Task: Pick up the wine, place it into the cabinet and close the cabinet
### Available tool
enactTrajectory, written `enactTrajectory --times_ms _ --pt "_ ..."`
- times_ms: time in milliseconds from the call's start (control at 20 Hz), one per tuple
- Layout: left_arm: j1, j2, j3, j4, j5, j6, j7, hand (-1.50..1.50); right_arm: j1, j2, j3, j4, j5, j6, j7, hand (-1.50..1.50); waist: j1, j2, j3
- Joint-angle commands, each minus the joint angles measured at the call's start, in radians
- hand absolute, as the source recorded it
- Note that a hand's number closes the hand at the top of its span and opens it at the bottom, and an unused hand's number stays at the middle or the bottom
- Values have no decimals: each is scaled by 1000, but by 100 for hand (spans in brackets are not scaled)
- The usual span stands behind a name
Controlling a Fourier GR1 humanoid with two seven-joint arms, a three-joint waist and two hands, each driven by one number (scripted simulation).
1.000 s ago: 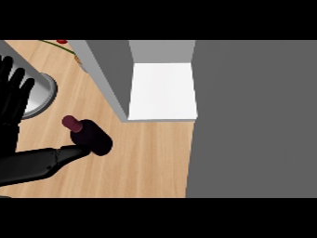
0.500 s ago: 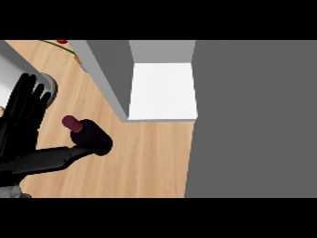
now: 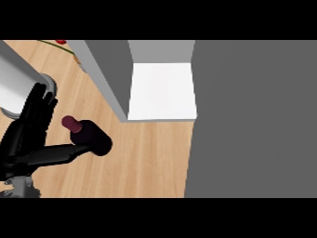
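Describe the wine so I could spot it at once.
Find the open cabinet with its white shelf on the wooden counter. Just left of its near corner, beside the black left hand, sits the wine. It alone is a small dark bottle with a maroon cap.

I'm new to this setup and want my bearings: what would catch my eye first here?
The black left hand at the counter's left stands out, its fingers straight and its thumb stretched out to the dark wine bottle beside it. Just right of the bottle, the cabinet stands open, its white shelf bright against the grey around it.
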Motion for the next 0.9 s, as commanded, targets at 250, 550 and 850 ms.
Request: enactTrajectory --times_ms 250,550,850 --pt "-6 -36 25 225 -28 -8 -173 -150 98 -47 -25 -273 -63 7 65 -150 -9 0 1" --pt "-48 1 96 369 24 -70 -237 -150 71 -57 -38 -269 -68 -3 80 -150 -2 2 0" --pt "-61 -19 101 514 29 -105 -335 -150 79 -58 18 -314 -18 -32 129 -150 -12 -1 -1"
